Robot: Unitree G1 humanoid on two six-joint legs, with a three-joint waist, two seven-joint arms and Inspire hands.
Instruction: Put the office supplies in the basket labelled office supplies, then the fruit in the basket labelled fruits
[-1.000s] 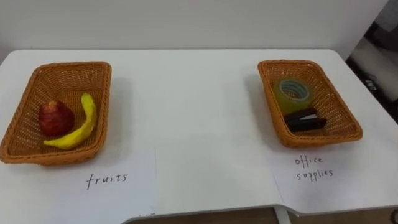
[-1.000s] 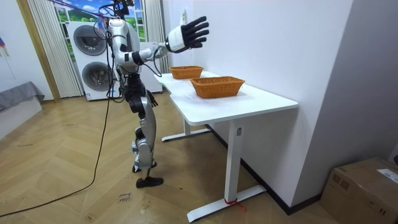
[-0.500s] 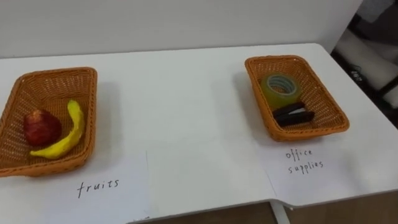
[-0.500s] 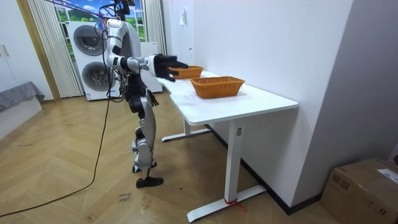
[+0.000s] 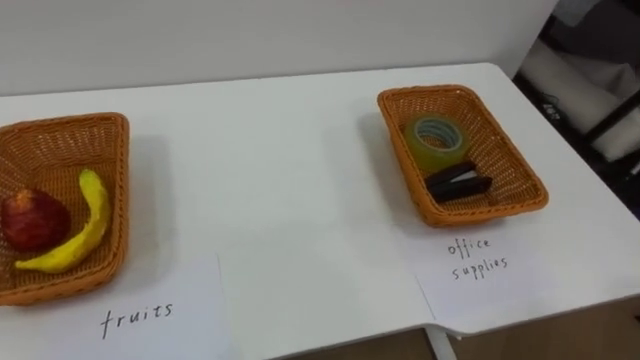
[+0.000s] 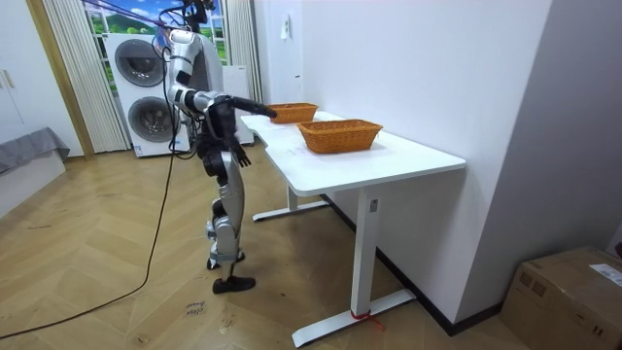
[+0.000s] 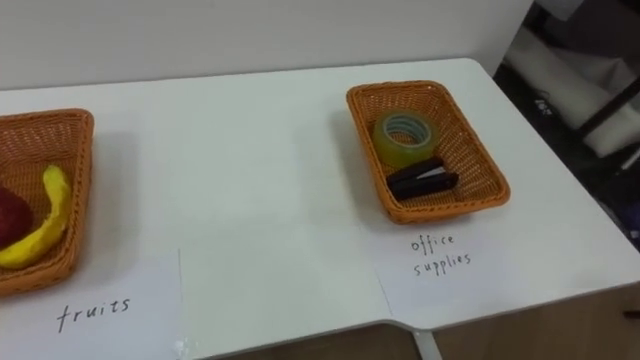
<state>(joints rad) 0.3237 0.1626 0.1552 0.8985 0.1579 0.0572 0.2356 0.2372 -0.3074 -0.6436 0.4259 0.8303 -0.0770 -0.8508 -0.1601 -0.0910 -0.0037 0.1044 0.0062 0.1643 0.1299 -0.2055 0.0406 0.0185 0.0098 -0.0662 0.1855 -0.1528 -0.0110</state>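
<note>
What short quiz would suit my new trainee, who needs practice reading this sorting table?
1. True or false: the banana lies in the right basket.
2. Multiple choice: what lies next to the tape? A a stapler; B scissors; C a pen.
3. Short answer: what shares the left basket with the banana?

Key: 1 false; 2 A; 3 the apple.

a banana (image 5: 70, 232) and apple (image 5: 32, 218) lie in the left basket (image 5: 60, 123), a tape roll (image 5: 433, 140) and stapler (image 5: 458, 184) in the right basket (image 5: 520, 165).
</note>
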